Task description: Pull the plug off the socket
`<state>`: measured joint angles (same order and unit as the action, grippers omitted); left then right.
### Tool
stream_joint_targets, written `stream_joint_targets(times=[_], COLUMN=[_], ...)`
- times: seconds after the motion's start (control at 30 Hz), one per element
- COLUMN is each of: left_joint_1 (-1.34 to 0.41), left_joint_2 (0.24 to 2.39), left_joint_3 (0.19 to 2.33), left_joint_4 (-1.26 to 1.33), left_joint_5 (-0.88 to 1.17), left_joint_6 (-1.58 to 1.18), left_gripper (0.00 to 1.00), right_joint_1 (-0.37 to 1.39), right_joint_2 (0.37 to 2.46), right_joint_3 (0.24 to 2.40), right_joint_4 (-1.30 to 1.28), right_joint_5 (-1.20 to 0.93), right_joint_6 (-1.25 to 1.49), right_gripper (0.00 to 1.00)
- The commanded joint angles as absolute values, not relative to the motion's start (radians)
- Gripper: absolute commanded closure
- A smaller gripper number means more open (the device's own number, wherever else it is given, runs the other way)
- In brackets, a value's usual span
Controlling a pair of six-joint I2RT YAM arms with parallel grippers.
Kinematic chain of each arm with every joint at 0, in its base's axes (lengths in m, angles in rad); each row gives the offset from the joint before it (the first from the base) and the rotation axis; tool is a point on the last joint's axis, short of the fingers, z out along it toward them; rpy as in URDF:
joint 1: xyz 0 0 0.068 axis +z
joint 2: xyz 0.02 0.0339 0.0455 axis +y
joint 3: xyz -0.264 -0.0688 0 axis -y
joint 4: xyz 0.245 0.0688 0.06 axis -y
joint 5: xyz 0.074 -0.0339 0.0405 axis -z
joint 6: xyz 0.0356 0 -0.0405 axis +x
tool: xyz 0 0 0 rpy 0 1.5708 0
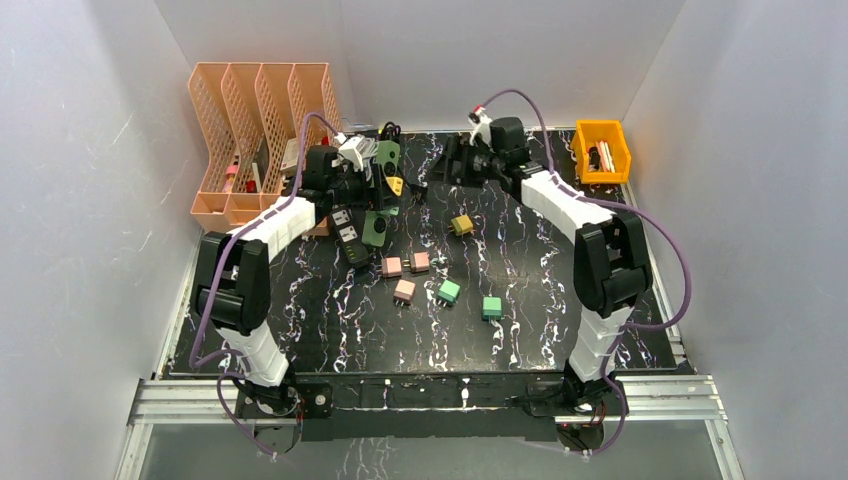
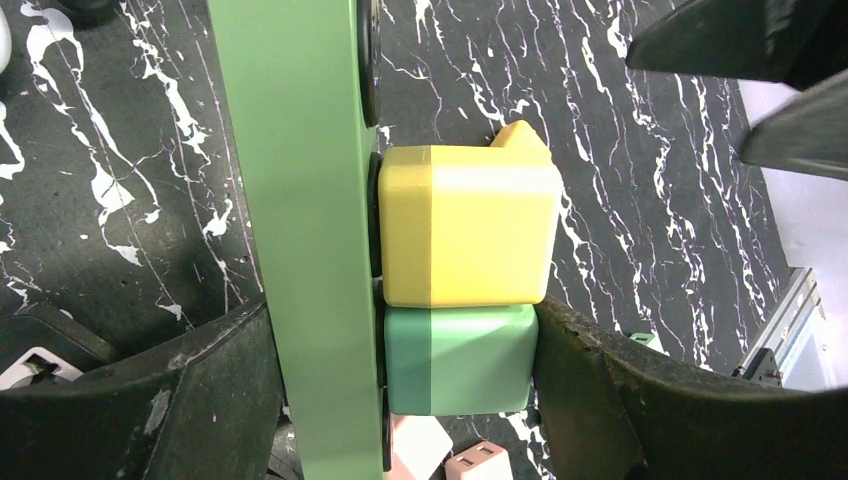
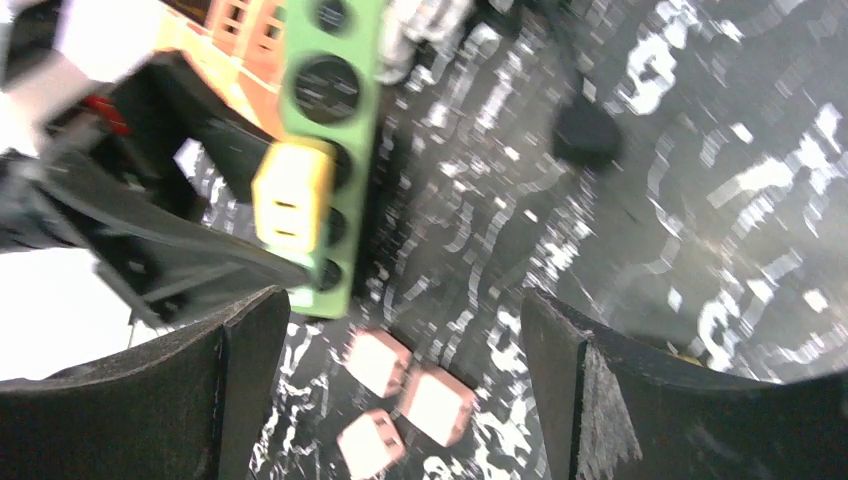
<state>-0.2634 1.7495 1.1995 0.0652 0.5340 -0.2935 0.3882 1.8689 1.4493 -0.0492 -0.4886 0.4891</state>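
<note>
A light green socket strip (image 2: 300, 240) is held off the table, with a yellow plug (image 2: 470, 235) and a green plug (image 2: 460, 360) seated in it side by side. My left gripper (image 2: 400, 400) is shut across the strip and the green plug: one finger presses the strip's back, the other the plug's end. In the top view the strip (image 1: 384, 195) and left gripper (image 1: 365, 185) are at the back left. My right gripper (image 3: 400, 400) is open and empty, just right of the strip (image 3: 325, 130), facing the yellow plug (image 3: 292, 195); it also shows in the top view (image 1: 440, 170).
Loose plugs lie mid-table: three pink (image 1: 404, 291), two green (image 1: 449, 291) and one yellow (image 1: 461, 224). A dark strip (image 1: 348, 238) lies left of the held one. Orange file racks (image 1: 260, 130) stand back left and a yellow bin (image 1: 600, 150) back right.
</note>
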Motion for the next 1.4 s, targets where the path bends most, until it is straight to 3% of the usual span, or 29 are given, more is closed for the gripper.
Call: stream_joint_targets(times=[0.0,0.47,0.63,0.73,0.9,0.93,1.0,1.03,1.2,1.37], left_joint_1=[-0.266,-0.276,-0.278,-0.279,-0.281,-0.281,-0.281,-0.281,-0.282,-0.281], left_joint_2=[1.643,1.633,1.632,1.632,1.627,1.627,1.626,1.625,1.626,1.638], left_joint_3=[1.197,1.186,1.184,1.183,1.178,1.179,1.180,1.180,1.180,1.186], left_joint_4=[0.198,0.220,0.225,0.227,0.226,0.224,0.222,0.223,0.223,0.216], left_joint_5=[0.605,0.607,0.610,0.612,0.605,0.602,0.597,0.596,0.594,0.594], left_joint_6=[-0.274,-0.285,-0.286,-0.286,-0.280,-0.278,-0.277,-0.276,-0.277,-0.280], left_gripper=[0.53,0.53,0.53,0.53,0.52,0.52,0.52,0.52,0.52,0.52], right_joint_1=[0.464,0.551,0.558,0.566,0.568,0.568,0.569,0.569,0.573,0.662], right_joint_2=[1.877,2.050,2.075,2.090,2.111,2.115,2.118,2.119,2.112,2.105], right_joint_3=[1.567,1.764,1.788,1.803,1.821,1.825,1.832,1.833,1.863,2.009], right_joint_4=[-0.005,-0.092,-0.094,-0.099,-0.097,-0.094,-0.094,-0.093,-0.146,-0.398], right_joint_5=[-0.469,-0.460,-0.466,-0.464,-0.499,-0.513,-0.536,-0.548,-0.528,-0.136], right_joint_6=[0.516,0.518,0.523,0.524,0.535,0.538,0.547,0.550,0.534,0.326], right_gripper=[0.08,0.16,0.24,0.33,0.60,0.68,0.96,1.00,1.00,1.00])
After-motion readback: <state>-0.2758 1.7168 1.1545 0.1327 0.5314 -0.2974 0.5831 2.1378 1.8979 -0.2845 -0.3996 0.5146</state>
